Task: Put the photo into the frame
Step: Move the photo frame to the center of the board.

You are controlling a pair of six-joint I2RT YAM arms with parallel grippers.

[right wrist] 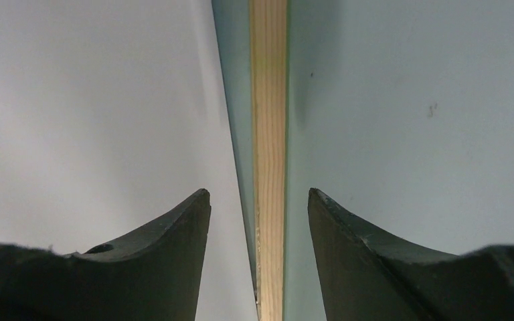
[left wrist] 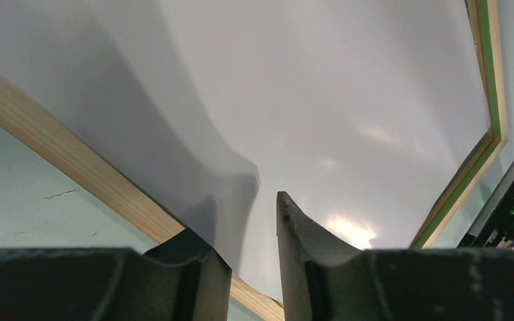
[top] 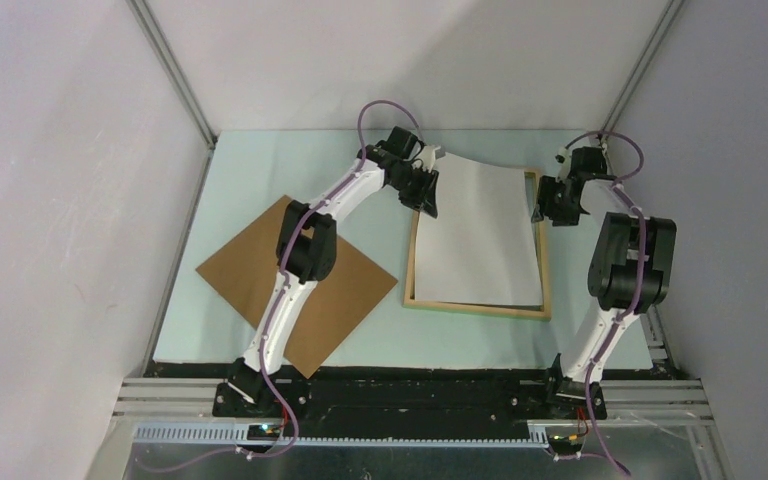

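Observation:
The frame (top: 475, 307) lies on the table with its light wood side up; a green edge shows in the left wrist view (left wrist: 488, 80). A white sheet (top: 485, 235), the photo with its picture side hidden, lies over the frame, and its far left corner curls upward. My left gripper (top: 428, 198) is at that corner. In its wrist view (left wrist: 244, 214) the jaws stand narrowly apart, with the sheet (left wrist: 341, 100) running over the left finger. My right gripper (top: 550, 212) is open and straddles the frame's right rail (right wrist: 269, 134), with the sheet (right wrist: 94, 100) on its left.
A brown board (top: 235, 270) lies flat on the pale green table (top: 260, 170) at the left, partly under the left arm. White walls close in the back and sides. A black rail runs along the near edge.

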